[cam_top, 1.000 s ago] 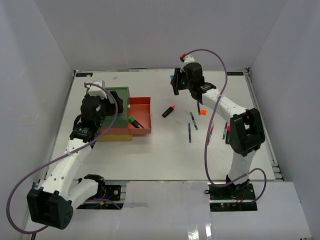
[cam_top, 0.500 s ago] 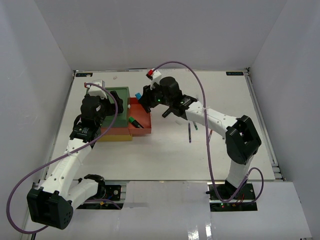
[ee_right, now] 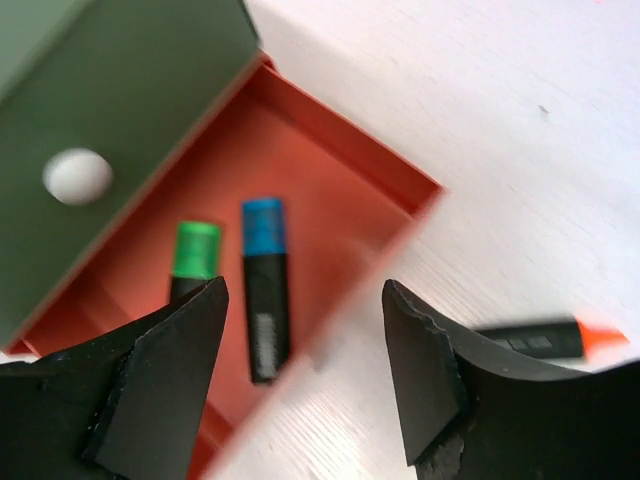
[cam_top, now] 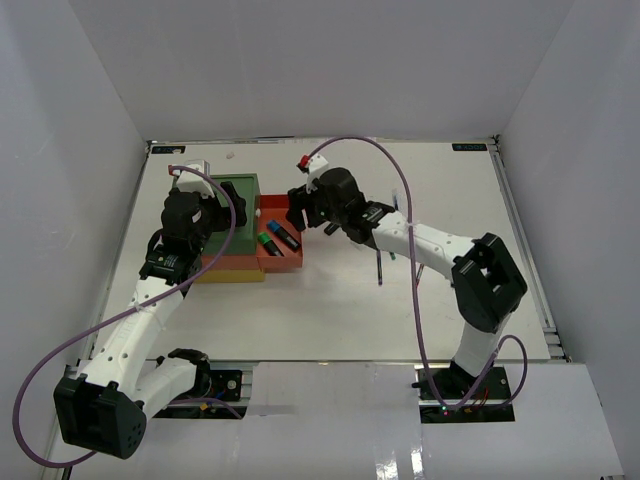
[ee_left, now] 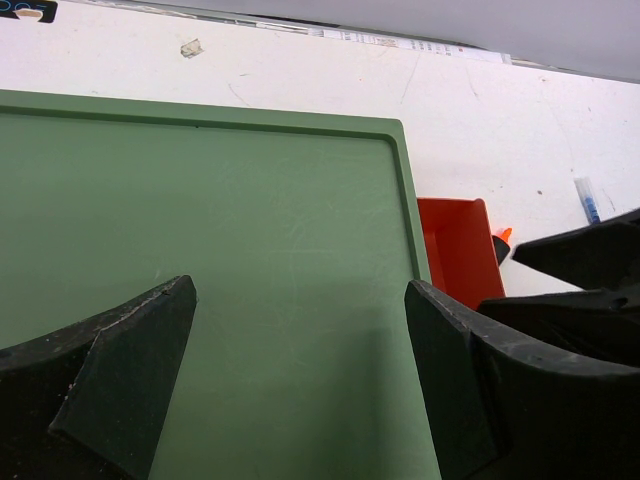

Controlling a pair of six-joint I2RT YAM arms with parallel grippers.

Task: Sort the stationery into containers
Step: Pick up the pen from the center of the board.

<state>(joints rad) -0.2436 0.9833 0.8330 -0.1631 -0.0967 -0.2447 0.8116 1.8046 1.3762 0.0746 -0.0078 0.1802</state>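
The containers are a drawer stack with a green top (cam_top: 240, 190) (ee_left: 250, 220), and its red-orange drawer (cam_top: 292, 205) (ee_right: 330, 180) is pulled out to the right. A blue-capped highlighter (cam_top: 283, 233) (ee_right: 265, 290) and a green-capped highlighter (cam_top: 268, 243) (ee_right: 195, 255) lie side by side in the drawer. My right gripper (cam_top: 300, 215) (ee_right: 300, 370) hovers open over the drawer's right rim, holding nothing. An orange-capped highlighter (ee_right: 545, 340) lies on the table just right of the drawer. My left gripper (cam_top: 215, 205) (ee_left: 300, 380) stands open above the green top, empty.
A thin pen (cam_top: 380, 270) lies on the white table right of the drawer, partly under my right arm. A small white object (cam_top: 195, 165) sits behind the stack. A white knob (ee_right: 78, 176) shows on the green tier. White walls enclose the table.
My right arm swung left from the back middle of the table to the red-orange drawer and opened. The blue-capped highlighter now lies in the drawer. The left arm has not moved.
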